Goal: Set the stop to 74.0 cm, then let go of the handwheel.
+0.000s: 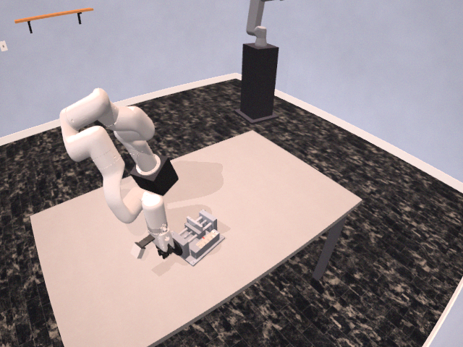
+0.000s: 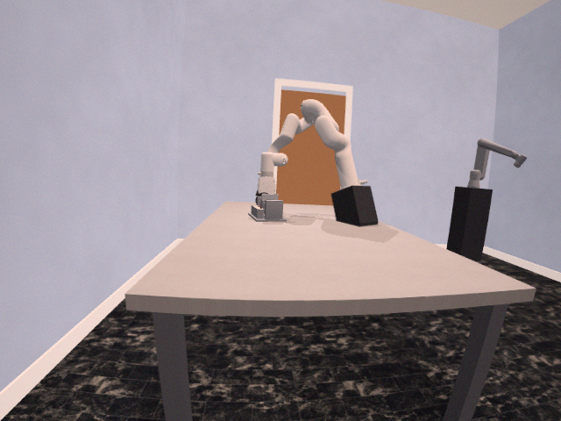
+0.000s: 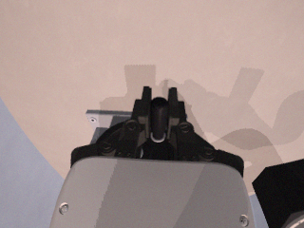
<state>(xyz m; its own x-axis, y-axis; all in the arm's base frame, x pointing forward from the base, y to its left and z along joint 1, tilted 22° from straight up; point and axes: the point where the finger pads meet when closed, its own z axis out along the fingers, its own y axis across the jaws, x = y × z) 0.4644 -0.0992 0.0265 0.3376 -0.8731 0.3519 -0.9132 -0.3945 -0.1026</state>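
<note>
Shows a pale beige table (image 1: 269, 186) (image 2: 316, 262) (image 3: 71, 71) under soft shadows, on dark grey legs. Carries, on that top, a grey fixture (image 1: 205, 251) (image 2: 273, 210) (image 3: 92, 119) with a flat base plate, upright end blocks and rods between them. Includes the stop (image 1: 194, 224), riding on the rods between the end blocks. Bears a cream scale strip (image 1: 207, 240) along one side, with a small red mark (image 1: 202, 237) beside it; has lettering too small to read, so cannot be checked against 74.0 cm. Has the black handwheel (image 1: 180, 249) at the end by the gripper (image 1: 164, 254) (image 2: 259, 198) (image 3: 160, 92). Pinches the wheel's dark, rounded handle (image 3: 160, 116) between both fingers, so not let go. Bends a white arm (image 1: 87, 108) (image 2: 312, 110) high over the table, from a black block (image 1: 160, 183) (image 2: 355, 206). Spreads below into a floor (image 1: 336, 283) (image 2: 316, 362) of black tiles mottled with beige. Raises, beyond the table, a black pedestal (image 1: 257, 82) (image 2: 469, 222) topped by a grey arm (image 1: 260, 35) (image 2: 481, 158). Ends in pale blue walls (image 1: 168, 45) (image 2: 113, 113) with white skirting, an orange shelf (image 1: 56, 14) on black brackets, and an orange-brown door (image 2: 308, 172) in a white frame.
</note>
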